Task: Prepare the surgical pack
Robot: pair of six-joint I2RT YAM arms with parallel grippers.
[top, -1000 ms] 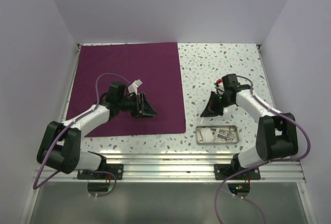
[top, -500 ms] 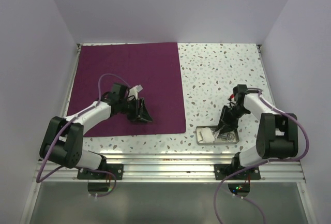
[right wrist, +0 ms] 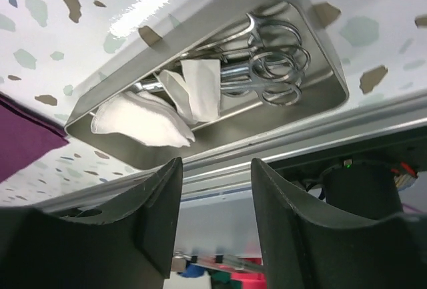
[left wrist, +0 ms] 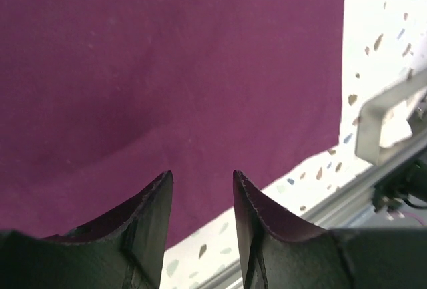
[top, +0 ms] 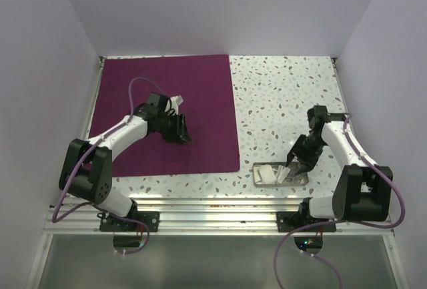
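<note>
Flat cloth at the worktop's far-left, loaded tray by its near edge.

Top view: the plum-purple flat cloth sheet (top: 200, 95) fills the far-left corner; the small shallow steel tray (top: 256, 174) lies off its near-right corner, long axis along the near edge. The left gripper (top: 181, 131) sits over the cloth, the right gripper (top: 293, 164) over the tray. Left wrist: jaws parted, empty, above the cloth (left wrist: 167, 55). Right wrist: jaws parted, empty; in the tray (right wrist: 330, 69), silver scissor-like instruments (right wrist: 273, 62) lie lengthwise, rings toward its right end, small white gauze pads (right wrist: 143, 122) left.
</note>
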